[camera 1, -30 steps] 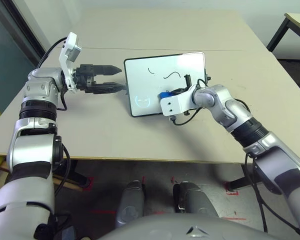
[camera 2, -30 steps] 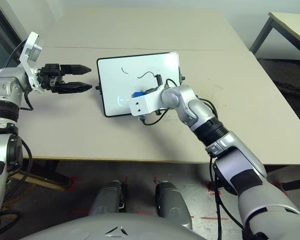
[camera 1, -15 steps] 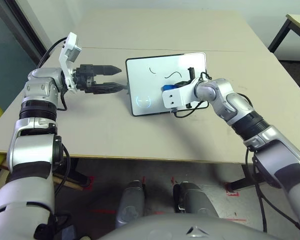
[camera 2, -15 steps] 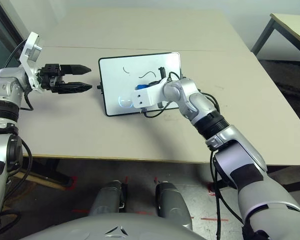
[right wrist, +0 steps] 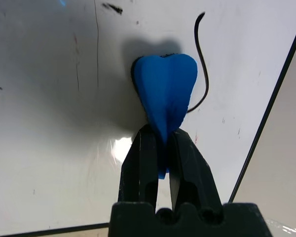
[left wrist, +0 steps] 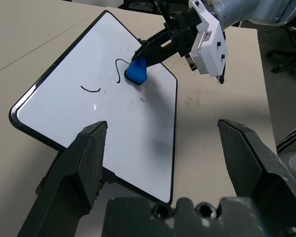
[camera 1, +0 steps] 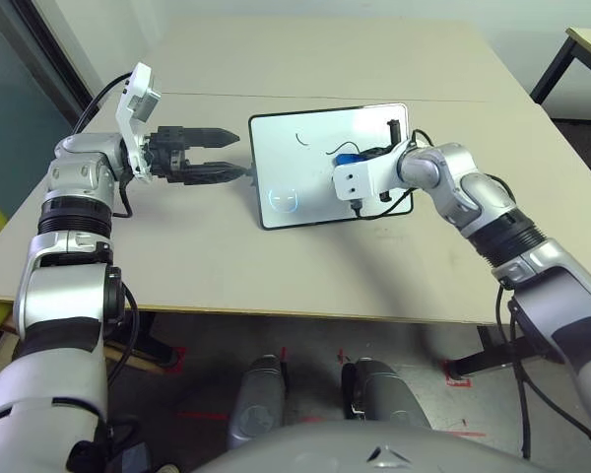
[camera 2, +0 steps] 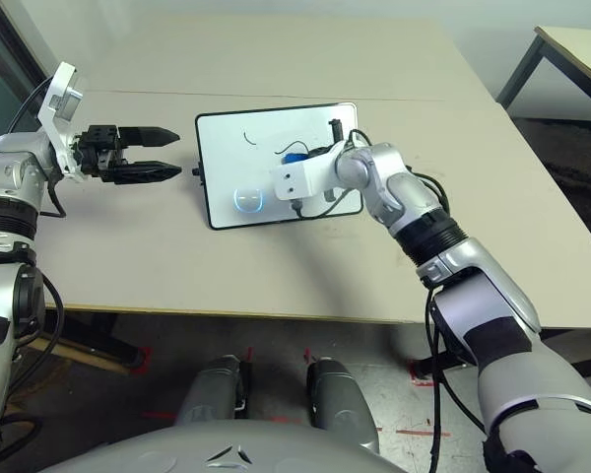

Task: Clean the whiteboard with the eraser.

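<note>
On the table [camera 1: 276, 266] lies the whiteboard [camera 1: 295, 187], beside whose near-left edge the left gripper [camera 1: 217, 155] hovers with fingers spread, while the right gripper [right wrist: 160, 140] pinches the eraser [right wrist: 165, 89] against a black squiggle [right wrist: 201, 64].

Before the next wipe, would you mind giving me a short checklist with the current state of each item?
1. Eraser grip: ok. The right gripper is shut on the eraser.
2. Eraser placed at ink: ok. It sits on the whiteboard right beside the curled stroke.
3. Board clean: not ok. That curl and a short stroke remain.
4. Left gripper out of the wiping path: ok. It is open, off the board's left edge, over the table.
5. Board steadied: not ok. Nothing holds it; it lies loose on the table.
6. Firm contact pressure: cannot tell.
</note>
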